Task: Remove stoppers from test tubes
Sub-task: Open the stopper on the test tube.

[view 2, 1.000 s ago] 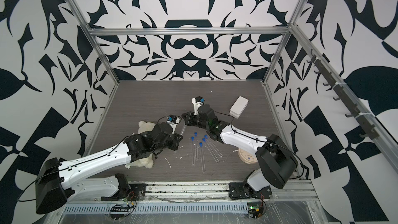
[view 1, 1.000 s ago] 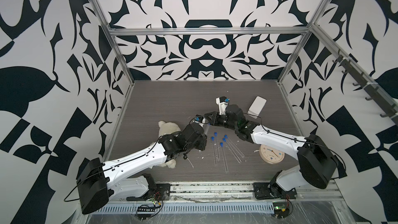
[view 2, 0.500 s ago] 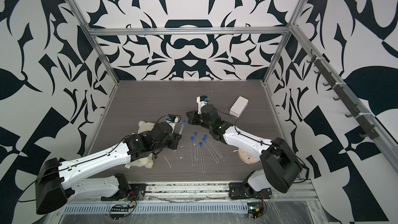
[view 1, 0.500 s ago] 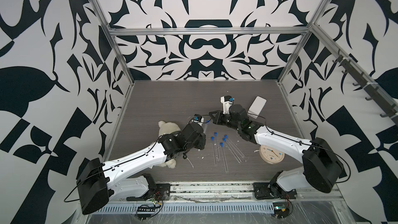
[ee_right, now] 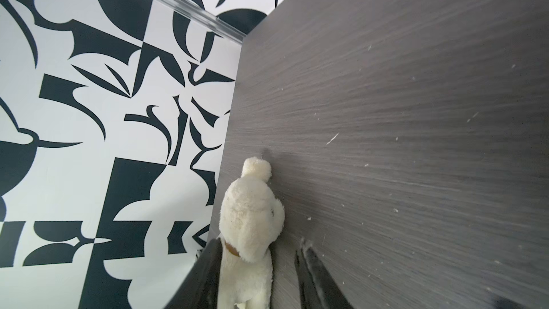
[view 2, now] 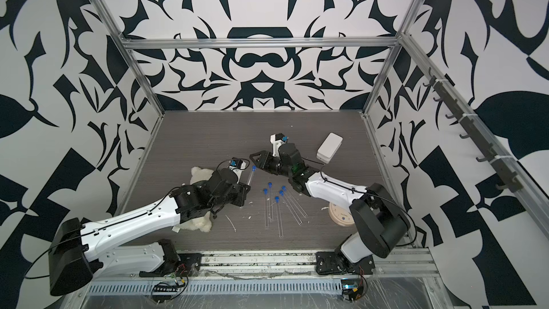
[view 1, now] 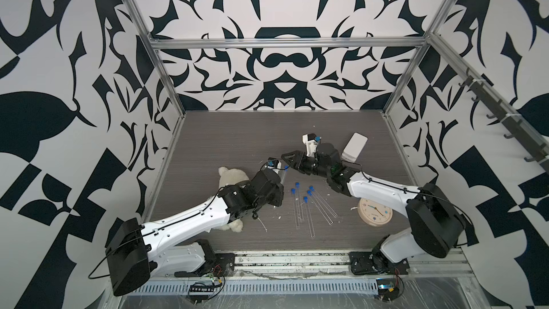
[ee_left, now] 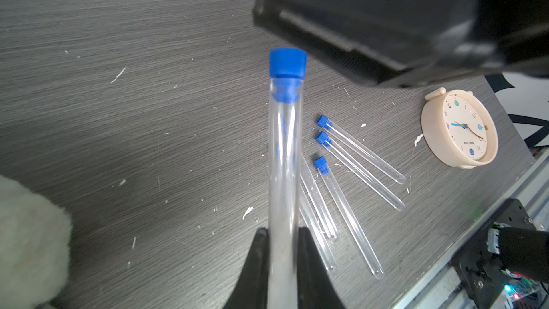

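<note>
Desk (view 1: 222, 138), dark wood grain, scattered with small white scraps. At the left, a cream plush dog (view 1: 233, 178) lies partly under the left arm.

Left gripper (ee_left: 282, 231): clenched on the lower part of one test tube (ee_left: 283, 159); the tube is lifted off the desk and slants up and away toward the far side; its blue stopper (ee_left: 287, 63) is seated in the mouth, as a top view confirms (view 2: 254, 167).

Just right of centre, five more tubes (view 1: 309, 218) lie flat on the desk in a loose fan, close together, rounded ends toward the near edge; each carries a blue cap (view 1: 305, 199) at its far end.

Right gripper (ee_right: 261, 243): released, jaws apart, nothing between them; it hangs just beside the held tube's stopper on the far right of it; whether it touches the stopper cannot be told.

Further right, a round cream clock (view 1: 374, 214) lies face up near the right arm; a white box (view 1: 354, 145) sits at the far right, well apart from the tubes.
</note>
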{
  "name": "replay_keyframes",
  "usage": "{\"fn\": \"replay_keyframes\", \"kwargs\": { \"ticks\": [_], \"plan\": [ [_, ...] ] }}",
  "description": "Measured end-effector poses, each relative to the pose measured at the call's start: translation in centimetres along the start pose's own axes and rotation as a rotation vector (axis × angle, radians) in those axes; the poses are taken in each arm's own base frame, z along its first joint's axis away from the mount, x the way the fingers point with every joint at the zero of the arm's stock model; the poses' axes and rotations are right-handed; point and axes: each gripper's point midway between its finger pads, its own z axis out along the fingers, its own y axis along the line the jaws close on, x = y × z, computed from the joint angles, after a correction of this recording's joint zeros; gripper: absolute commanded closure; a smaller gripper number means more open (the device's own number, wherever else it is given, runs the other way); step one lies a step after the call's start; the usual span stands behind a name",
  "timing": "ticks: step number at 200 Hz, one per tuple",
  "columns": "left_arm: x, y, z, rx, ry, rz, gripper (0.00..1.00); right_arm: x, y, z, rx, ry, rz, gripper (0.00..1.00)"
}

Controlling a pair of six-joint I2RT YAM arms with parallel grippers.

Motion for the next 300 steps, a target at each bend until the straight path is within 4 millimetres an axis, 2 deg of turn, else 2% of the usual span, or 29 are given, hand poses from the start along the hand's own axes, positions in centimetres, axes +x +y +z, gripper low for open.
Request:
{"fn": "replay_keyframes", "kwargs": {
  "ticks": [60, 99, 151, 300],
  "plan": [
    [-0.6, -0.7, -0.6, 0.037, -0.021, 0.045, 0.95, 0.3, 1.6, -0.2, -0.081, 0.015, 0.005, 0.56],
    [-0.7, -1.1, -0.6, 0.060, -0.023, 0.066, 0.95, 0.4, 2.3, -0.9, -0.115, 0.010, -0.004, 0.62],
    [-0.8, -1.2, -0.6, 0.066, -0.028, 0.076, 0.95, 0.7, 2.2, -1.1, -0.124, 0.015, -0.002, 0.71],
    [-0.8, -1.2, -0.6, 0.064, -0.029, 0.083, 0.95, 1.2, 1.9, -1.2, -0.132, 0.027, 0.010, 0.85]
  ]
}}
